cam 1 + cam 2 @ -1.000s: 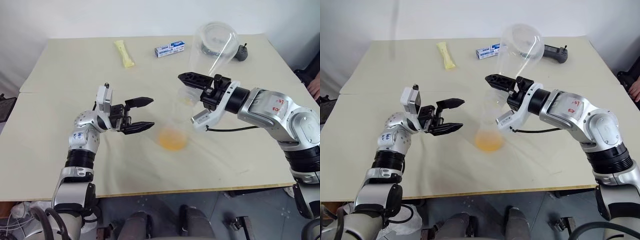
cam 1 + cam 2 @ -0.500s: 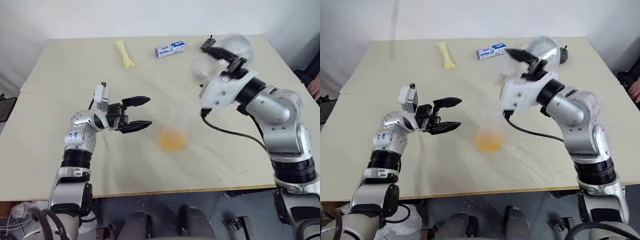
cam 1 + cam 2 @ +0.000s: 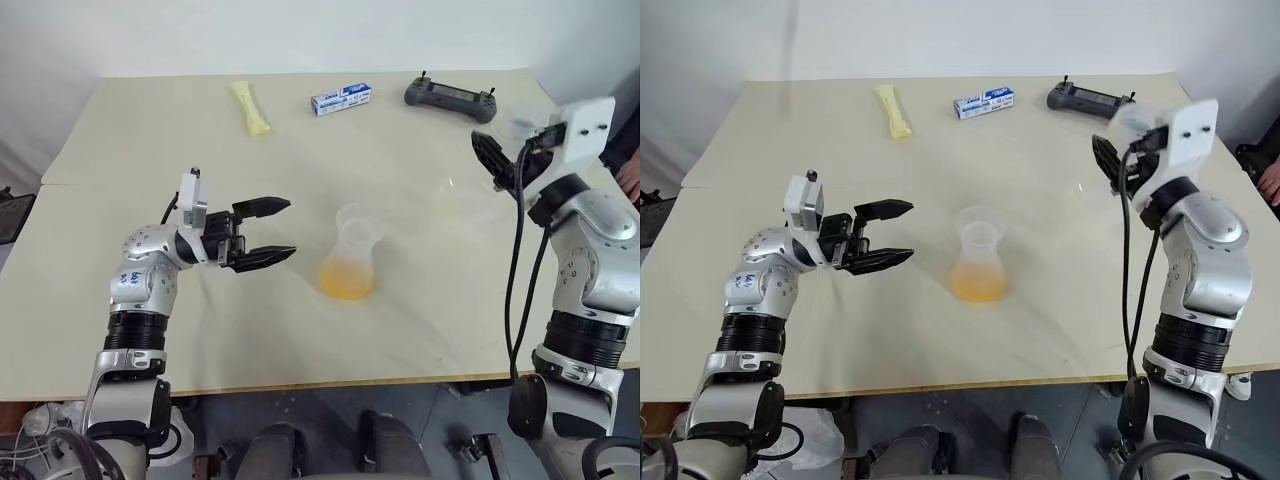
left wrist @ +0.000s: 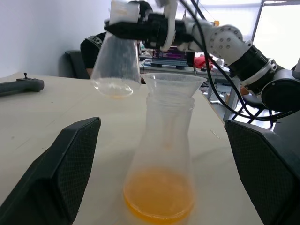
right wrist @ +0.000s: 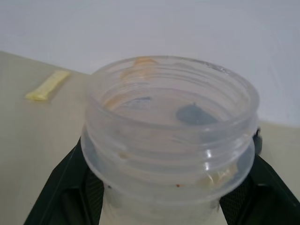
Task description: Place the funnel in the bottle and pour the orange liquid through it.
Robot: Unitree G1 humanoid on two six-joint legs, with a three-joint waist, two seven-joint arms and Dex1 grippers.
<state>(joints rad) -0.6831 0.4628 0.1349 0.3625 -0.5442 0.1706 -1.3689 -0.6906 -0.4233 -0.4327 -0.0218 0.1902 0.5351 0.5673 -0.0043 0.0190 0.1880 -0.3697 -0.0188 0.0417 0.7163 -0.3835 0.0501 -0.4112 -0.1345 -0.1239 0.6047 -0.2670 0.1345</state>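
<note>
The clear bottle (image 3: pixel 352 255) stands upright mid-table with the clear funnel (image 3: pixel 357 220) seated in its neck. The orange liquid (image 3: pixel 347 282) lies as a shallow pool in its base, also seen in the left wrist view as orange liquid (image 4: pixel 159 194) under the funnel (image 4: pixel 171 83). My left gripper (image 3: pixel 268 232) is open, level with the bottle and just left of it, touching nothing. My right gripper (image 3: pixel 492 160) is far to the right, shut on a wide-mouthed clear beaker (image 5: pixel 168 136). The beaker (image 4: pixel 116 65) is held roughly upright with only orange traces inside.
A pale yellow packet (image 3: pixel 249 107), a blue-and-white box (image 3: pixel 340 98) and a black controller (image 3: pixel 450 96) lie along the table's far side. A person's hand (image 3: pixel 630 175) shows at the right edge.
My right gripper has swung the beaker from its tipped position over the funnel away to the right and turned it upright. The left gripper stays open beside the bottle.
</note>
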